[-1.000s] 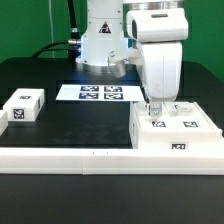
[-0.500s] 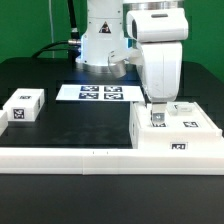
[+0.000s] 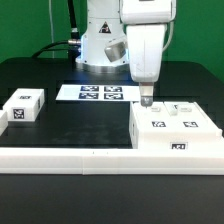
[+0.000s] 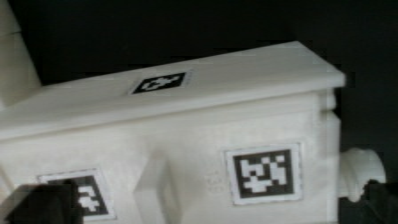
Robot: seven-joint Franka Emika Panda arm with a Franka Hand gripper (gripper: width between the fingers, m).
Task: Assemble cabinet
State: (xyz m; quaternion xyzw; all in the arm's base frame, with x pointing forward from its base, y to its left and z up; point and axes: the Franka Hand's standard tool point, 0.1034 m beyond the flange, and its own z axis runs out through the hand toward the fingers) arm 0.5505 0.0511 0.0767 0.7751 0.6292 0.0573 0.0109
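Observation:
The cabinet (image 3: 176,134) is a white boxy body with square tags on its top and front, lying at the exterior view's right against the front rail. My gripper (image 3: 147,100) hangs just above the cabinet's back-left top corner, not touching it. In the wrist view the cabinet (image 4: 196,110) fills the picture with its tags showing, and the dark fingertips (image 4: 36,205) sit far apart at the picture's edges with nothing held between them. The gripper is open and empty.
A small white tagged block (image 3: 22,106) lies at the exterior view's left. The marker board (image 3: 100,93) lies flat at the back by the robot base. A long low white border rail (image 3: 70,155) runs along the front edge.
The gripper has lifted off the cabinet's top and shifted a little toward the exterior view's left. The cabinet has stayed in place.

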